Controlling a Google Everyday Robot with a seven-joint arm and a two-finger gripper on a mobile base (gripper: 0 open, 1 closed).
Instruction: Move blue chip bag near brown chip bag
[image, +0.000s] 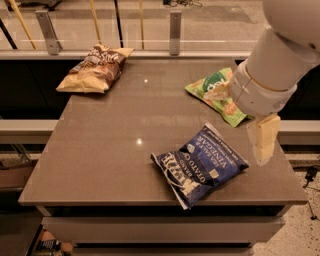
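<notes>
1. The blue chip bag (200, 165) is dark navy with white lettering and white seams.
2. The brown chip bag (95, 70) is dark brown with tan-yellow ends.
3. The green bag (220, 95) is bright green.
4. The table (100, 150) is grey-brown.
5. The gripper (264, 145) is cream-coloured and hangs just right of the blue chip bag.

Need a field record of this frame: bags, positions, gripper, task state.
surface: table
blue chip bag: lying flat, front right, near the front edge
brown chip bag: lying flat, far left corner
green bag: far right, partly behind the arm
gripper: right of the blue chip bag, apart from it
task state: blue and brown bags at opposite corners; move not yet done
</notes>
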